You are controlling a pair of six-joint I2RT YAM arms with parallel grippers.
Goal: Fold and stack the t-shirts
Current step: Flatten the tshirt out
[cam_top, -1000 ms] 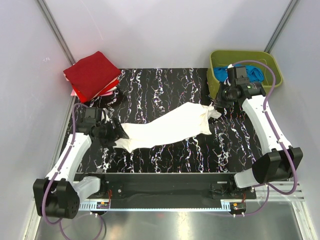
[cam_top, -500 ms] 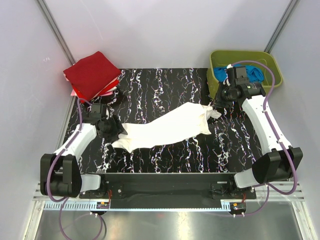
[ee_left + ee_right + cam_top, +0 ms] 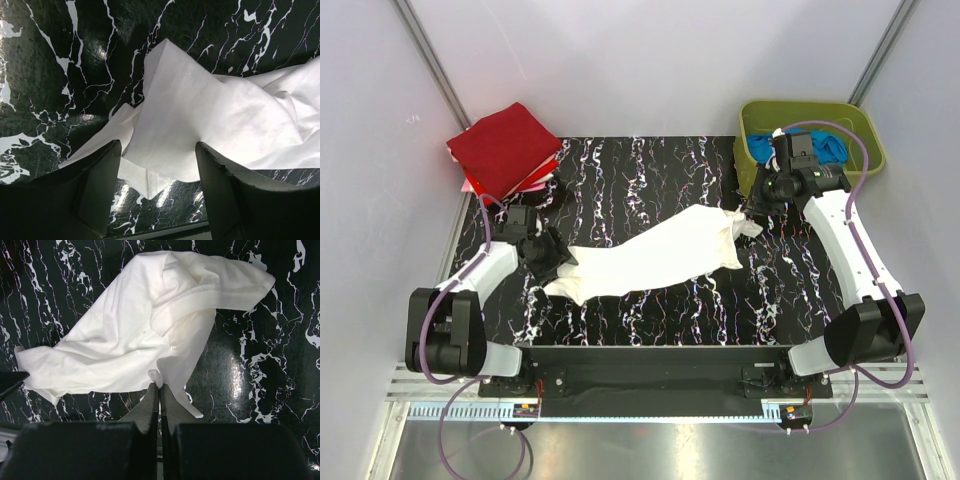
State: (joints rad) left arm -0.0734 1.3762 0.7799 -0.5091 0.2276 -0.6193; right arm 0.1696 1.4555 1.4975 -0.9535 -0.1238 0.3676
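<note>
White cloth, from above: the white t-shirt point(image 3: 655, 255) lies as a long rumpled band across the black marbled table point(image 3: 640, 165), unfolded, with one arm at each end.
Stack, from above: a folded red t-shirt point(image 3: 505, 148) sits at the far-left corner on a pink t-shirt point(image 3: 471, 185) whose edge peeks out. We take this as the pile the white one is bound for.
Bin, from above: the green bin point(image 3: 866, 135) at the far right holds blue cloth point(image 3: 832, 148), well apart from the stack.
Arms, from above: the left gripper point(image 3: 550, 260) is at the shirt's near-left end and the right gripper point(image 3: 750, 212) at its far-right end — a hold at the right end only.
Left wrist view: the left gripper point(image 3: 159, 147) has its jaws apart, straddling a raised corner of the white t-shirt point(image 3: 210, 110). Cloth lies between them, but nothing is pinched.
Right wrist view: the right gripper point(image 3: 160, 386) is closed tight on a small pinch of the shirt's edge, and the white t-shirt point(image 3: 135, 325) fans away from it over the table.
Our reading: the right end is anchored so that the left can take its corner. Folding has not begun.
</note>
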